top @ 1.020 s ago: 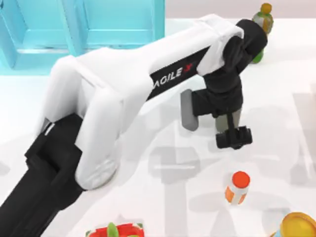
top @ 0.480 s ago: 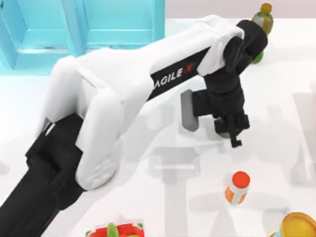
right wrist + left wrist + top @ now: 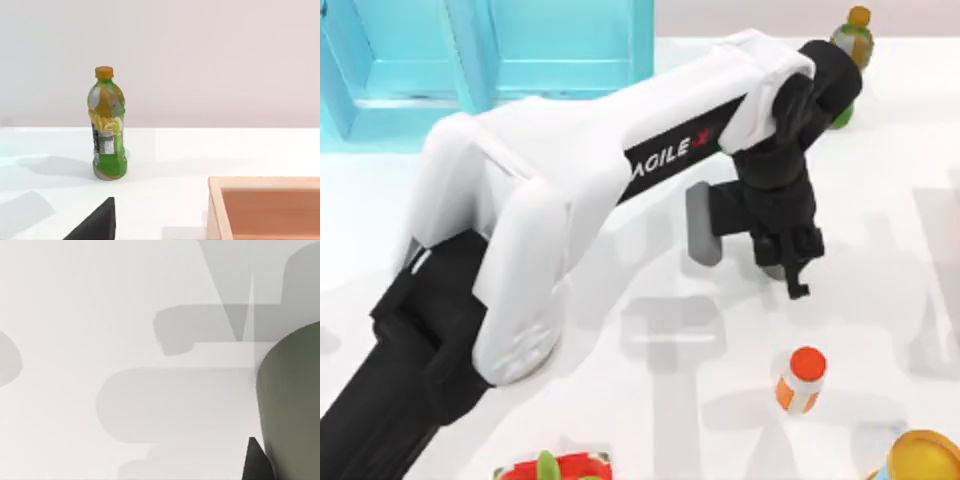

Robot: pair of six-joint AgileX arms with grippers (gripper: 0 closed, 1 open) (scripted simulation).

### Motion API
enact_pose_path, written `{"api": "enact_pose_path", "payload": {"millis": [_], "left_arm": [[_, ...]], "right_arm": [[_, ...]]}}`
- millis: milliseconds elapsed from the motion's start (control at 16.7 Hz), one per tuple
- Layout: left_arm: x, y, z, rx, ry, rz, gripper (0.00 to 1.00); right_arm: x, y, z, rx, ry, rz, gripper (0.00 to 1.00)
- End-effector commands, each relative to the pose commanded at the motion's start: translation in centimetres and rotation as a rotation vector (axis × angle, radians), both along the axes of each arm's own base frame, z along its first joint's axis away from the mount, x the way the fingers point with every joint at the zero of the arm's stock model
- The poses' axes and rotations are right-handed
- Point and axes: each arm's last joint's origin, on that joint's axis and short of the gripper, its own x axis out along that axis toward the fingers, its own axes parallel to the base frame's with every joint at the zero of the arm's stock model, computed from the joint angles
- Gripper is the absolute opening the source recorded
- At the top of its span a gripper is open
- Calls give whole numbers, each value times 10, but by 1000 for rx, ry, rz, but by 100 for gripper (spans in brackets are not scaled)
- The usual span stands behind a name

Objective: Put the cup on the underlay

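The left gripper [image 3: 790,262] covers the cup almost fully from above, so its finger gap is hard to read. In the left wrist view the cup [image 3: 295,405] is cut by 2 edges. The yellow round object [image 3: 925,457] and the red-green item [image 3: 552,467] are cut by the bottom edge. The wooden box [image 3: 265,207] is cut too.

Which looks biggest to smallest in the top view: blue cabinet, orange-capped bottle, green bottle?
Largest: blue cabinet, by far.
Next: orange-capped bottle.
Smallest as shown: green bottle, but the left arm hides part of it, so unsure.
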Motion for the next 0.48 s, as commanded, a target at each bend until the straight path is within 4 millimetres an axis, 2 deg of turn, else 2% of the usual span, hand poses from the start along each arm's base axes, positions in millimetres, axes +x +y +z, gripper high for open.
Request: {"api": "enact_pose_path", "payload": {"millis": [240,480], "left_arm": [[3,4,1,2,-1,0,0],[23,37,7,35,-20,-66,0]], "right_arm": [[0,0,0,0,0,0,100],[0,0,0,0,0,0,100]]}}
